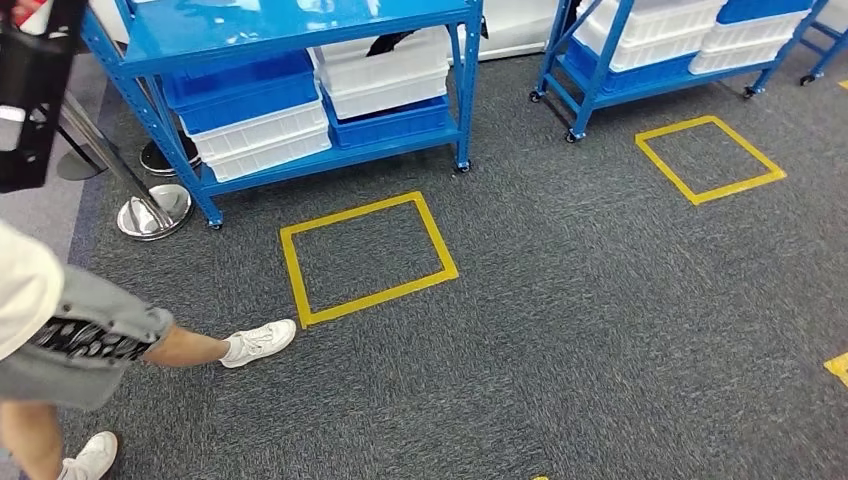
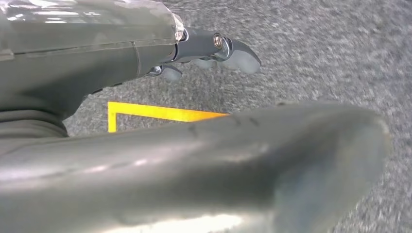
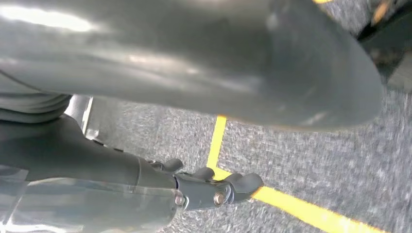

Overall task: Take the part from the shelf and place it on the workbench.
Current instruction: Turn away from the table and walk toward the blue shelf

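Note:
A blue wheeled shelf [image 1: 300, 25] stands ahead on the grey carpet, with blue and white bins on its lower level. A dark object [image 1: 390, 42] lies across the top of one white bin [image 1: 385, 70]; I cannot tell what it is. My left hand [image 2: 121, 48] hangs over the carpet, its fingers [image 2: 228, 53] stretched out and apart from the thick thumb, with nothing in it. My right hand [image 3: 145, 179] hangs the same way above yellow floor tape [image 3: 291, 206], its fingers [image 3: 238, 184] extended and holding nothing.
A person in grey shorts and white shoes [image 1: 258, 343] stands at the near left. A yellow taped square [image 1: 368, 257] marks the floor before the shelf, another [image 1: 710, 158] farther right. A second blue shelf [image 1: 660, 50] stands at the back right. Chrome post bases [image 1: 153, 212] sit left of the shelf.

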Available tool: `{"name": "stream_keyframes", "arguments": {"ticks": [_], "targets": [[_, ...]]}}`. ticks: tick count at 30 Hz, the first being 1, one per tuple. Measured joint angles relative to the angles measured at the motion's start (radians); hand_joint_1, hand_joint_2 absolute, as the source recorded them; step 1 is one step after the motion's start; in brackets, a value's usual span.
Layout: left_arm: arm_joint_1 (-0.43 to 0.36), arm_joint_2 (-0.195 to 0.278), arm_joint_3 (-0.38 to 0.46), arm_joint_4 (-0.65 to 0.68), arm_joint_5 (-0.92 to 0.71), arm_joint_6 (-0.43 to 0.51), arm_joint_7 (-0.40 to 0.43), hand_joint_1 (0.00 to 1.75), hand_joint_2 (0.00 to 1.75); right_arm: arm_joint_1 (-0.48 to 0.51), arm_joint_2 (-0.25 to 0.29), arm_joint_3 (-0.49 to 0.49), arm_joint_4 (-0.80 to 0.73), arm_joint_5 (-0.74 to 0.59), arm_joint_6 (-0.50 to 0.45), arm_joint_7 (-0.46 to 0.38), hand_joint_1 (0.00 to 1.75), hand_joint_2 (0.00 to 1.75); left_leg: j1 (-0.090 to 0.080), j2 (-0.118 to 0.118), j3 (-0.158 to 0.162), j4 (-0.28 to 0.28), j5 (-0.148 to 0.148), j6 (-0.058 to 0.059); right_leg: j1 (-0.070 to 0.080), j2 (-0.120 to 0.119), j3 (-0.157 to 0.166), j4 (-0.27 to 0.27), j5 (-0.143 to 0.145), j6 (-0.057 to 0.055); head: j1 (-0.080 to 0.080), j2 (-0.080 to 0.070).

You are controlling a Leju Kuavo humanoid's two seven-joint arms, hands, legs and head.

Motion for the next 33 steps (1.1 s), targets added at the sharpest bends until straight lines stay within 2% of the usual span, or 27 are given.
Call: {"name": "stream_keyframes", "arguments": {"ticks": [1, 2, 3, 4, 5, 6, 7, 9, 10, 11, 14, 16, 17, 19, 20, 21, 22, 23, 24, 26, 27, 29, 31, 33], "targets": [[0.0, 0.0, 0.0, 0.0, 0.0, -0.001, 0.001, 0.0, 0.0, 0.0, 0.0, 0.0, 0.0, 0.0, 0.0, 0.0, 0.0, 0.0, 0.005, -0.013, 0.009, -0.011, 0.005, 0.005, 0.0, 0.028, -0.008, 0.028, -0.018, 0.004, 0.0, 0.0], [-0.002, 0.0, 0.0, 0.0, 0.0, -0.001, 0.002, 0.0, 0.0, 0.002, 0.0, -0.001, 0.0, 0.0, 0.0, -0.001, 0.0, 0.0, 0.009, -0.025, 0.017, -0.018, 0.009, 0.008, -0.002, 0.063, -0.031, 0.078, -0.045, 0.006, 0.0, 0.0], [-0.005, 0.001, 0.0, 0.0, 0.0, -0.002, 0.002, 0.0, 0.0, 0.003, -0.001, -0.002, 0.0, 0.0, 0.0, -0.001, 0.0, 0.0, 0.009, -0.038, 0.018, -0.02, 0.01, 0.01, -0.003, 0.091, -0.067, 0.145, -0.074, 0.007, 0.0, 0.0], [-0.008, 0.001, 0.0, 0.0, 0.0, -0.002, 0.002, 0.0, 0.0, 0.005, 0.0, -0.002, 0.0, 0.0, 0.001, 0.0, 0.0, 0.0, 0.009, -0.053, 0.018, -0.02, 0.011, 0.012, -0.004, 0.108, -0.106, 0.213, -0.098, 0.008, 0.0, 0.0], [-0.009, 0.001, 0.0, 0.0, 0.0, -0.002, 0.002, 0.0, 0.0, 0.006, 0.0, -0.003, 0.0, -0.001, 0.001, 0.0, 0.0, 0.0, 0.008, -0.067, 0.019, -0.019, 0.01, 0.012, -0.005, 0.112, -0.137, 0.258, -0.105, 0.01, 0.0, 0.0], [-0.008, 0.001, 0.0, 0.0, 0.0, -0.003, 0.003, 0.0, 0.0, 0.008, -0.001, -0.003, 0.0, -0.001, 0.001, 0.0, 0.0, 0.0, 0.008, -0.082, 0.021, -0.018, 0.008, 0.011, -0.005, 0.114, -0.153, 0.267, -0.09, 0.011, 0.0, 0.0], [-0.007, 0.001, 0.0, 0.0, 0.0, -0.004, 0.003, 0.0, 0.0, 0.009, -0.001, -0.003, 0.0, -0.001, 0.001, 0.001, 0.0, 0.0, 0.009, -0.097, 0.024, -0.016, 0.005, 0.009, -0.006, 0.116, -0.15, 0.238, -0.056, 0.011, 0.0, 0.0], [-0.004, 0.001, -0.001, 0.0, -0.001, -0.007, 0.003, 0.0, 0.0, 0.011, -0.001, -0.005, 0.0, -0.004, -0.001, 0.001, 0.0, 0.0, 0.01, -0.12, 0.028, -0.008, -0.004, 0.003, -0.008, 0.129, -0.11, 0.107, 0.033, 0.01, 0.0, 0.0], [-0.003, 0.001, -0.001, 0.0, -0.002, -0.009, 0.003, 0.0, 0.0, 0.01, -0.001, -0.007, 0.0, -0.008, -0.005, 0.001, 0.0, 0.0, 0.01, -0.127, 0.027, -0.002, -0.01, -0.002, -0.008, 0.136, -0.093, 0.052, 0.061, 0.007, 0.0, 0.0], [-0.002, 0.002, -0.001, 0.0, -0.003, -0.011, 0.003, 0.0, 0.0, 0.008, -0.001, -0.01, 0.0, -0.013, -0.011, 0.0, 0.0, 0.0, 0.009, -0.131, 0.025, 0.003, -0.015, -0.007, -0.007, 0.142, -0.083, 0.018, 0.075, 0.003, 0.0, 0.0], [0.0, 0.003, -0.002, 0.0, -0.003, -0.015, 0.002, 0.0, 0.0, 0.001, 0.0, -0.021, 0.0, -0.028, -0.032, -0.003, 0.0, 0.0, 0.007, -0.137, 0.021, 0.005, -0.024, -0.023, -0.005, 0.14, -0.081, 0.004, 0.073, -0.014, 0.0, 0.0], [0.0, 0.006, -0.001, 0.0, 0.0, -0.016, 0.002, 0.0, 0.0, 0.003, 0.002, -0.026, 0.0, -0.031, -0.04, -0.004, 0.0, 0.0, 0.007, -0.11, 0.014, 0.034, -0.046, -0.035, -0.009, 0.132, -0.075, -0.001, 0.073, -0.027, 0.0, 0.0], [-0.001, 0.008, -0.001, 0.0, 0.001, -0.016, 0.002, 0.0, 0.0, 0.005, 0.002, -0.028, -0.001, -0.031, -0.041, -0.005, 0.0, 0.0, 0.008, -0.091, -0.004, 0.076, -0.07, -0.04, -0.011, 0.127, -0.073, -0.003, 0.072, -0.031, 0.0, 0.0], [-0.003, 0.008, -0.001, 0.0, 0.001, -0.017, 0.003, 0.0, 0.0, 0.009, 0.001, -0.03, -0.001, -0.031, -0.043, -0.006, 0.0, 0.0, 0.014, -0.059, -0.072, 0.212, -0.134, -0.05, -0.009, 0.118, -0.071, -0.003, 0.068, -0.037, 0.0, 0.0], [-0.003, 0.008, -0.001, 0.0, 0.002, -0.017, 0.003, 0.0, 0.0, 0.01, 0.001, -0.03, -0.001, -0.03, -0.043, -0.007, 0.0, 0.0, 0.016, -0.055, -0.104, 0.27, -0.154, -0.053, -0.008, 0.114, -0.07, -0.003, 0.066, -0.037, 0.0, 0.0], [-0.003, 0.008, -0.001, 0.0, 0.002, -0.017, 0.003, 0.0, 0.0, 0.011, 0.001, -0.03, -0.001, -0.03, -0.043, -0.007, 0.0, 0.0, 0.018, -0.053, -0.123, 0.3, -0.155, -0.055, -0.008, 0.111, -0.068, -0.003, 0.063, -0.037, 0.0, 0.0], [-0.002, 0.008, -0.001, 0.0, 0.002, -0.017, 0.003, 0.0, 0.0, 0.011, 0.001, -0.031, -0.001, -0.03, -0.041, -0.007, 0.0, 0.0, 0.018, -0.052, -0.124, 0.295, -0.138, -0.054, -0.008, 0.109, -0.064, -0.003, 0.06, -0.036, 0.0, 0.0], [-0.002, 0.009, -0.001, 0.0, 0.002, -0.018, 0.003, 0.0, 0.0, 0.011, 0.001, -0.031, -0.001, -0.03, -0.039, -0.007, 0.0, 0.0, 0.018, -0.051, -0.104, 0.247, -0.102, -0.052, -0.007, 0.106, -0.059, -0.003, 0.057, -0.035, 0.0, 0.0], [-0.002, 0.01, -0.001, 0.0, 0.002, -0.018, 0.003, 0.0, 0.0, 0.01, 0.002, -0.031, -0.001, -0.03, -0.037, -0.007, 0.0, 0.0, 0.017, -0.049, -0.072, 0.174, -0.058, -0.046, -0.007, 0.104, -0.052, -0.003, 0.054, -0.034, 0.0, 0.0], [-0.004, 0.013, -0.001, 0.0, 0.004, -0.02, 0.003, 0.0, 0.0, 0.009, 0.003, -0.031, 0.0, -0.03, -0.034, -0.006, 0.0, 0.0, 0.011, -0.041, -0.015, 0.048, -0.009, -0.033, -0.004, 0.1, -0.044, -0.004, 0.047, -0.027, 0.0, 0.0], [-0.006, 0.014, -0.001, 0.0, 0.004, -0.021, 0.002, 0.0, 0.0, 0.009, 0.004, -0.031, 0.0, -0.029, -0.034, -0.006, 0.0, 0.0, 0.007, -0.038, -0.002, 0.018, -0.004, -0.027, -0.004, 0.099, -0.042, -0.004, 0.045, -0.023, 0.0, 0.0], [-0.006, 0.015, -0.001, 0.0, 0.005, -0.022, 0.001, 0.0, 0.0, 0.005, 0.004, -0.031, 0.0, -0.029, -0.034, -0.006, 0.0, 0.0, 0.004, -0.039, 0.001, 0.007, -0.009, -0.019, -0.003, 0.097, -0.039, -0.008, 0.043, -0.011, 0.0, 0.0], [-0.005, 0.015, -0.001, 0.0, 0.006, -0.023, -0.001, 0.0, 0.0, 0.002, 0.004, -0.031, 0.0, -0.028, -0.033, -0.005, 0.0, 0.0, 0.009, -0.041, 0.015, -0.008, -0.005, -0.008, -0.004, 0.098, -0.036, 0.0, 0.034, -0.001, 0.0, 0.0], [-0.006, 0.015, -0.001, 0.0, 0.007, -0.024, -0.002, 0.0, 0.0, 0.003, 0.005, -0.031, -0.001, -0.027, -0.033, -0.004, 0.0, 0.0, 0.015, -0.043, 0.029, -0.023, -0.001, 0.001, -0.004, 0.106, -0.071, 0.076, -0.006, 0.004, 0.0, 0.0]]}}
